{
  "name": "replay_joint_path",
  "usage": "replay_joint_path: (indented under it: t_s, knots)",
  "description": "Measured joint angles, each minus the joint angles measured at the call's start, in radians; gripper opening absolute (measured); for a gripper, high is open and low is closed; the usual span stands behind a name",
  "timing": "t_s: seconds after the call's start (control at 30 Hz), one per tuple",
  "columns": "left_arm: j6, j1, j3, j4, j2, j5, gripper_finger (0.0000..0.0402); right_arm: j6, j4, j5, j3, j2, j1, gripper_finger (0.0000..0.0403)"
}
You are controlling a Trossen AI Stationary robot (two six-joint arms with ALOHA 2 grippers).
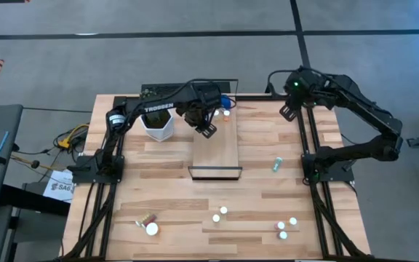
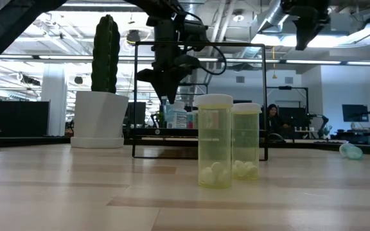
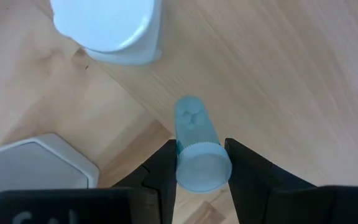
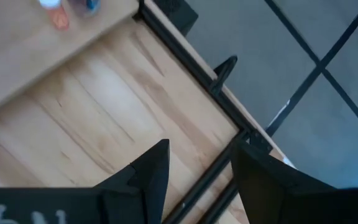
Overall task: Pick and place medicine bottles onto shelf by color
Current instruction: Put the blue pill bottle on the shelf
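**Left gripper holds a pale blue-green bottle above the shelf's far end**

While you look down from above, you see the left gripper (image 1: 206, 129) reached over the far end of the shelf (image 1: 217, 153), a long light-wood board with a dark front lip lying mid-table. Your left wrist view shows its two dark fingers (image 3: 160, 168) clamped on a pale blue-green bottle (image 3: 194, 146) just below its cap, held off the wood beneath. Near it in that view stands a white-capped bottle (image 3: 107, 28), and the white hexagonal pot (image 1: 157, 124) sits just beside the shelf.

Your right gripper (image 1: 290, 111) hangs raised near the table's far right corner; its jaws stand apart with nothing between them (image 4: 197, 165).

Loose bottles lie elsewhere: a greenish one (image 1: 276, 165) on its side right of the shelf, and several white-capped ones along the near edge (image 1: 222, 211). At table height, two yellow-green bottles (image 2: 215, 141) stand upright, touching or nearly so.
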State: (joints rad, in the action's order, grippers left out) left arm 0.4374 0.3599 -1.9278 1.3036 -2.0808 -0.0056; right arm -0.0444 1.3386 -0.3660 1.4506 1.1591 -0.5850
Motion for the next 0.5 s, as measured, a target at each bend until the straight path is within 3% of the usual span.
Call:
replay_joint_path:
  t_s: [0.5]
  knots:
    - [-0.008,-0.023,0.0,-0.008,-0.013,-0.05,0.01,0.0,-0.112,0.001,0.0,0.0,0.0,0.0191]
